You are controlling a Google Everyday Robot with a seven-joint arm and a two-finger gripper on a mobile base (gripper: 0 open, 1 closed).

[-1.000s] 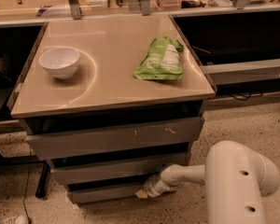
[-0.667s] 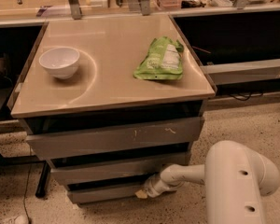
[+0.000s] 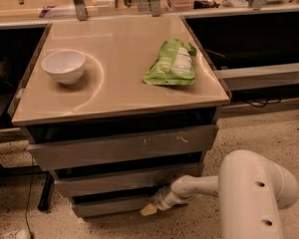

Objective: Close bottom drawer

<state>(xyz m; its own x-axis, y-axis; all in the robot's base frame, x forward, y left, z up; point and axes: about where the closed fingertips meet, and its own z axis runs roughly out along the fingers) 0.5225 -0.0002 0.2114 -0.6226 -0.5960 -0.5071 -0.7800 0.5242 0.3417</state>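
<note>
Light on my feed is warm and kinda dim, coming from overhead. The cabinet top (image 3: 119,91) shows a curved sheen right beside the white bowl (image 3: 64,66). The gaps between the drawers go nearly black. The gripper (image 3: 150,209) sits low against the bottom drawer (image 3: 109,206), probably in the cabinet's shade.

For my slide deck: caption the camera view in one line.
Tool of the white robot arm at the right end of the narrow grey metal bottom drawer.
</note>
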